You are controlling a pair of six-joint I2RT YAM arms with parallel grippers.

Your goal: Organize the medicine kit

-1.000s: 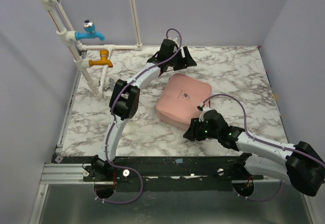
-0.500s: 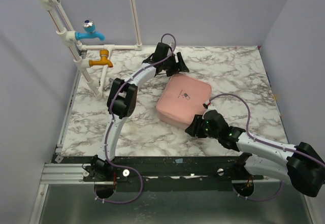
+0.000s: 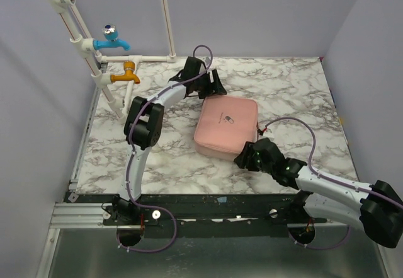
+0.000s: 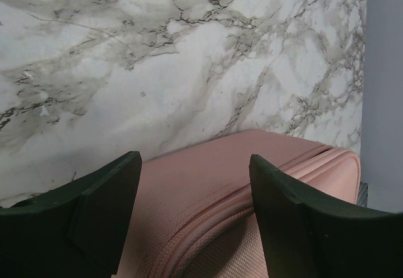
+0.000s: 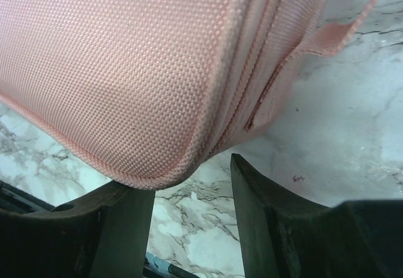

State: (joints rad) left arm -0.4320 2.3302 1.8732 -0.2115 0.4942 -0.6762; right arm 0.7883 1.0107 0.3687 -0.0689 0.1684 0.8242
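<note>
The table (image 3: 296, 86) is white marble with grey lines, and the pink medicine kit (image 3: 227, 125) lies shut in the middle of it. The left gripper (image 3: 213, 89) is at the kit's far corner, its fingers wide apart. The right gripper (image 3: 244, 159) is at the near corner, fingers apart too, holding nothing.

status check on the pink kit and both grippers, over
Left gripper open over far corner of medicine kit. Right gripper open at its near corner. Kit zipped shut, flat on marble table. Taps far left, apart.
</note>
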